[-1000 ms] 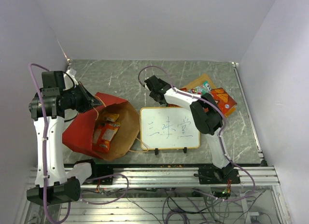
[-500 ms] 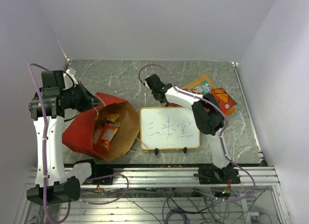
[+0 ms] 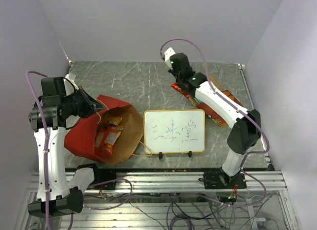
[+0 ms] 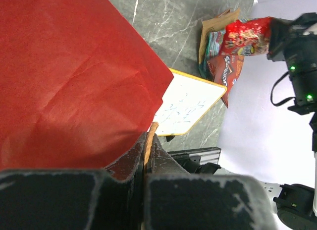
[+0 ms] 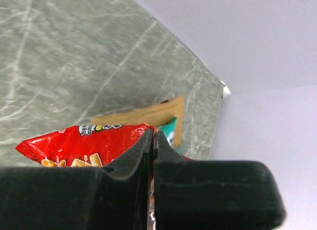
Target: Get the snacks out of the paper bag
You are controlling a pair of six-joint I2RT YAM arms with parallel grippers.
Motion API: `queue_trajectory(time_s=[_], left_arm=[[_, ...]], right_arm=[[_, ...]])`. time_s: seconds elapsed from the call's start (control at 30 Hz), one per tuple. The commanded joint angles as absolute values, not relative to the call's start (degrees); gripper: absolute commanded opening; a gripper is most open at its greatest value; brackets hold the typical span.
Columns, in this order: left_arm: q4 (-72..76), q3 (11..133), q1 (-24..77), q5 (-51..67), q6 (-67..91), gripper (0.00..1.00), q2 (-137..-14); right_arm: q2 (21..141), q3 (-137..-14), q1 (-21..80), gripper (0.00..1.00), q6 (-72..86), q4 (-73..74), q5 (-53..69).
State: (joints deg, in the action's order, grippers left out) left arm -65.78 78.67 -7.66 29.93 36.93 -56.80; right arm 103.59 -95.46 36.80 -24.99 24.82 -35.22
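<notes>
Snacks [image 3: 108,137] inside the paper bag [image 3: 79,137] lie near-left of the right gripper [image 5: 151,136] (clamped on a red packet [image 5: 74,145]), long axes running near to far; the left gripper [image 4: 147,141], closer, pinches the bag's cord handle

We're looking at a yellow-framed whiteboard [image 3: 174,131] lying on the grey marbled counter [image 3: 129,81], its handwriting facing up.

Counter [image 3: 138,81]: grey-green marbled slab with pale veins, matte finish. Plain pale lilac walls [image 3: 148,22] close it in at the back, left and right. Light even and diffuse, shadows soft. Aluminium rail frame [image 3: 163,180] along the near edge, loose cables [image 3: 173,210] tangled below it.
</notes>
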Motion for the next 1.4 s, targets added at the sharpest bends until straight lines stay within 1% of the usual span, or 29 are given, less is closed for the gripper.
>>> queue_trajectory(time_s=[0.0,0.1,0.27,0.5,0.7,0.93,1.2,1.37], left_arm=[[-64.26,78.86,-7.31,30.14,37.58,0.07,-57.29],[-64.57,80.13,-7.32,29.24,37.7,0.07,-58.04],[-63.41,80.43,-7.29,29.58,38.96,0.07,-58.11],[-64.39,81.52,-7.3,29.41,38.85,0.07,-58.1],[-63.8,81.56,-7.35,30.87,38.51,0.07,-58.76],[-63.02,82.09,-7.35,31.05,38.25,0.07,-59.31],[-61.8,82.6,-7.32,31.78,38.23,0.07,-60.55],[-61.01,83.66,-7.31,31.64,38.35,0.07,-61.76]], right_arm=[[98.98,-92.38,32.32,0.0,-23.82,26.0,-33.98],[95.81,-88.23,28.82,0.0,-22.53,24.83,-30.1],[96.62,-85.67,22.58,0.0,-19.85,22.28,-26.79],[105.55,-90.82,13.81,0.0,-13.55,23.1,-23.13],[110.39,-92.53,11.73,0.0,-11.66,23.9,-19.93],[114.96,-94.45,9.78,0.0,-11.19,23.33,-20.67],[118.34,-96.36,8.59,0.0,-11.95,21.95,-19.5],[118.48,-96.22,8.57,0.0,-12.4,21.08,-18.63]])
